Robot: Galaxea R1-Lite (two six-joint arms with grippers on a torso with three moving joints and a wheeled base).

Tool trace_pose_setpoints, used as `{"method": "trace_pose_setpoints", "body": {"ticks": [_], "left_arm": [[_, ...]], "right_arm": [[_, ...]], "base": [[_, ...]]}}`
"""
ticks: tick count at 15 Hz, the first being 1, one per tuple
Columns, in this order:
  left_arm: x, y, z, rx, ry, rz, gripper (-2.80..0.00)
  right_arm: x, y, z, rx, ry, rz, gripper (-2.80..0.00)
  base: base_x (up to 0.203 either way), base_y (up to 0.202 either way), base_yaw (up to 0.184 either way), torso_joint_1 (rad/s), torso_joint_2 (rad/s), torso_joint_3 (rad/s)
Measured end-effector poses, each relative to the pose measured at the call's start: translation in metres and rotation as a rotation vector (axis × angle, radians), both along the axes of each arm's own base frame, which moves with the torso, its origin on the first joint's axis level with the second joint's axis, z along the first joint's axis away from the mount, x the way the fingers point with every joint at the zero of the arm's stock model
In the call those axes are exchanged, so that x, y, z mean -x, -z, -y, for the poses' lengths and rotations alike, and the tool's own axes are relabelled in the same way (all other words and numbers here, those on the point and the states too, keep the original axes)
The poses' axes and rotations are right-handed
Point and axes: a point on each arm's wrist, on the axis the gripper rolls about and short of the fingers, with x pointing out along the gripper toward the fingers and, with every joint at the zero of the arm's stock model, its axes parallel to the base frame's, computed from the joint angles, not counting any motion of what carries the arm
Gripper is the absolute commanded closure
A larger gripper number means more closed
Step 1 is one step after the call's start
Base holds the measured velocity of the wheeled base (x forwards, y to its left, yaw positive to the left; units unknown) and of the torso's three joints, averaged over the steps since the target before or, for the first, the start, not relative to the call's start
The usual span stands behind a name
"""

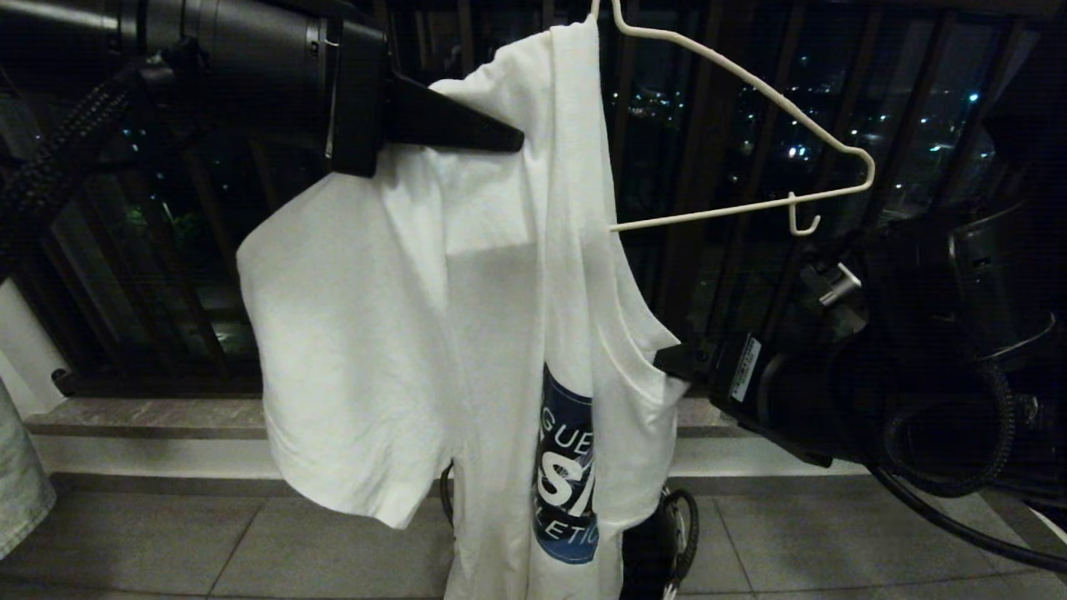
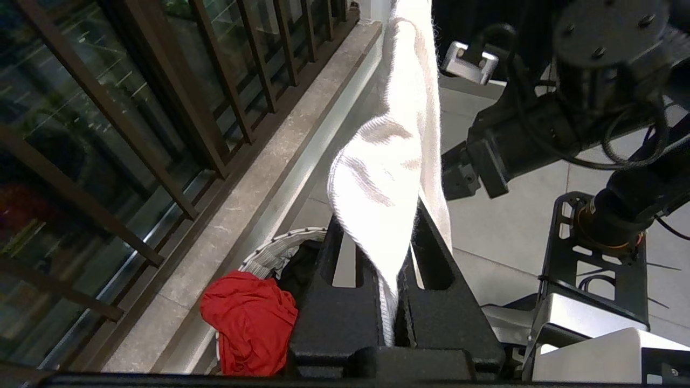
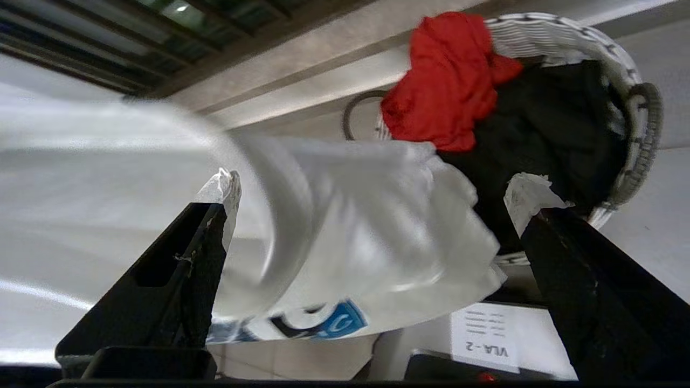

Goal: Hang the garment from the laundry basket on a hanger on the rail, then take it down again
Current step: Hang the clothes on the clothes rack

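Left gripper [image 2: 396, 302] pinching garment [image 1: 375, 333], print reading "LETIC", label [image 3: 485, 331] "VLA-2"

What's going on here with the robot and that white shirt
The left gripper is shut on the white T-shirt, holding it up beside the wire hanger, which has one arm inside the shirt. The right gripper is open at the shirt's side. The laundry basket sits below, holding red and dark clothes.

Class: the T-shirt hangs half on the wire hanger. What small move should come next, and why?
Probably close the open right gripper on the T-shirt fabric between its fingers, since the left gripper already pinches the shirt's other side and one arm of the hanger is still bare.
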Motion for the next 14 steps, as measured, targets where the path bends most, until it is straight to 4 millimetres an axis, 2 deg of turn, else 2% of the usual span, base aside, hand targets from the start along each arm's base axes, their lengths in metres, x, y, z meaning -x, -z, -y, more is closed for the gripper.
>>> {"method": "trace_pose_setpoints", "body": {"ticks": [4, 9, 14], "left_arm": [[0.005, -0.003, -0.004, 0.016, -0.007, -0.012, 0.00], [0.013, -0.002, -0.007, 0.018, -0.006, -0.031, 0.00], [0.016, -0.003, -0.008, 0.035, -0.007, -0.062, 0.00]], "right_arm": [[-0.006, 0.002, 0.009, 0.034, 0.030, 0.014, -2.80], [-0.017, -0.011, 0.026, 0.036, 0.075, 0.123, -2.80], [-0.030, -0.013, 0.045, 0.050, 0.140, 0.160, -2.80]], "base": [[0.000, 0.000, 0.000, 0.000, 0.00, 0.000], [0.000, 0.000, 0.000, 0.000, 0.00, 0.000], [0.000, 0.000, 0.000, 0.000, 0.00, 0.000]]}}
